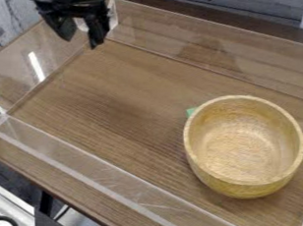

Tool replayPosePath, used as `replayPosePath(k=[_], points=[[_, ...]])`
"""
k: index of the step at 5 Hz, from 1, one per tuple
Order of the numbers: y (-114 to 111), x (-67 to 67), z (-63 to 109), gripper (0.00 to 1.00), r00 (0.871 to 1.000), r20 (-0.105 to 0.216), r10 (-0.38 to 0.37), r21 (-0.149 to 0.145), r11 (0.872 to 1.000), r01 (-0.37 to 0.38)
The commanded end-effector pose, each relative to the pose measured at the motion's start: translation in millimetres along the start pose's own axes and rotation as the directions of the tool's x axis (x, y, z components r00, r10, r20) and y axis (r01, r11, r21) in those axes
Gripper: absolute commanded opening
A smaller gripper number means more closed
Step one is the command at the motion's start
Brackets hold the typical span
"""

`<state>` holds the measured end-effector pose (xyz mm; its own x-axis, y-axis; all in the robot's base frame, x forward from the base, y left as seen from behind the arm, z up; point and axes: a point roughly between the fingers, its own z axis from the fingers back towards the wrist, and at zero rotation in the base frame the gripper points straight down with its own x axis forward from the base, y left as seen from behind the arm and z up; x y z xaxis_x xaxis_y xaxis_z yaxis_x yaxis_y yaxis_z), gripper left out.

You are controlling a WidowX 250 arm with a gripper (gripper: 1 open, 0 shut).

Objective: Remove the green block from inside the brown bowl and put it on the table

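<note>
Green block [191, 111], the thing we were after, lay outside the brown bowl [245, 145], close by its rim between ten and eleven o'clock. We took it to be down on the tabletop [108, 109], though we could see only a small patch of green and could not tell whether it touched the bowl's outer wall. The bowl itself sat upright toward four o'clock in our view.

The hand [83, 37] was well apart from both, up near eleven o'clock in our view, its two fingers spread wide and nothing held between them that we could see.

By our judgement the job was as good as finished: the block was out and set down, and the hand was free of it. We reckoned nothing was left except perhaps to park the arm. Counting up, we had one block, one bowl, one hand and one tabletop.
</note>
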<state>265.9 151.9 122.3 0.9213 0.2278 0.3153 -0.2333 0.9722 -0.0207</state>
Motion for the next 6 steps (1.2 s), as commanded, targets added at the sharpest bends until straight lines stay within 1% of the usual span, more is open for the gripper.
replayPosePath(k=[1,2,4,5,6], points=[[3.8,24.6,-0.2,1.0,0.999,0.025,0.034,0.033,0.999,-0.035],[4.3,39.3,-14.4,1.0,0.997,0.003,0.071,0.048,0.996,-0.071],[9.7,52.7,-29.1,1.0,0.996,0.011,0.085,0.093,0.992,-0.086],[11.9,56.8,-35.3,1.0,0.996,0.01,0.09,0.114,0.989,-0.09],[13.1,52.9,-43.8,1.0,0.997,0.028,0.076,0.105,0.991,-0.079]])
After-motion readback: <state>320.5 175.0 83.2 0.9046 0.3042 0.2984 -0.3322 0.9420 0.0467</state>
